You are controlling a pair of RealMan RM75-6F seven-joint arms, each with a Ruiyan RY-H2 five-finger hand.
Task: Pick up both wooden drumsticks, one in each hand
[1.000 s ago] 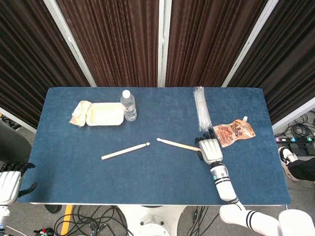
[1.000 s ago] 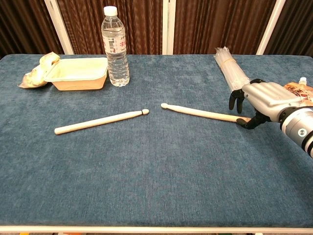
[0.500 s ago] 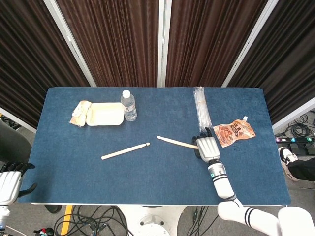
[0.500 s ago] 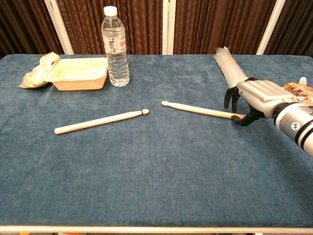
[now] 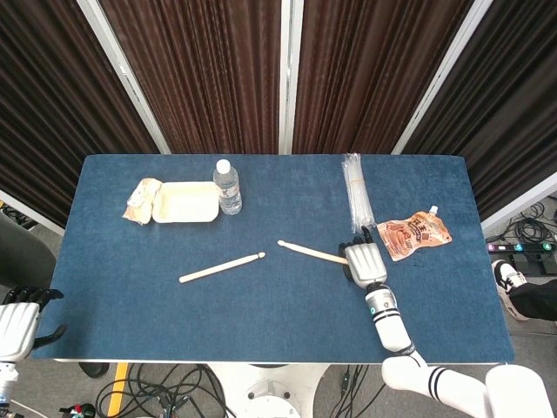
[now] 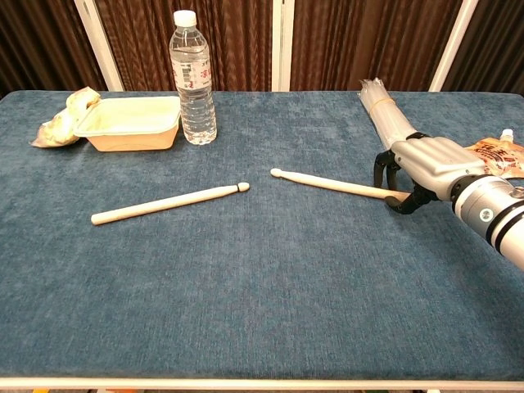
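Two wooden drumsticks lie flat on the blue table (image 5: 261, 313). The left drumstick (image 5: 222, 267) (image 6: 170, 203) rests alone, tip pointing right. The right drumstick (image 5: 312, 253) (image 6: 327, 184) has its butt end under my right hand (image 5: 362, 260) (image 6: 419, 162). That hand arches over the butt, fingers on the far side and thumb on the near side, still apart. The stick remains on the cloth. My left hand (image 5: 17, 319) hangs off the table's near left corner, holding nothing, far from the left drumstick.
A water bottle (image 5: 227, 186) (image 6: 192, 78) stands at the back beside a pale tray (image 5: 185, 202) (image 6: 131, 123) and a wrapped snack (image 5: 142, 199). A clear bundle of long sticks (image 5: 355, 196) (image 6: 385, 110) and an orange pouch (image 5: 416, 233) lie just behind the right hand.
My right hand has slid left along the right drumstick's butt and lowered its fingers around it. The stick has shifted slightly. The left hand and left drumstick have not moved.
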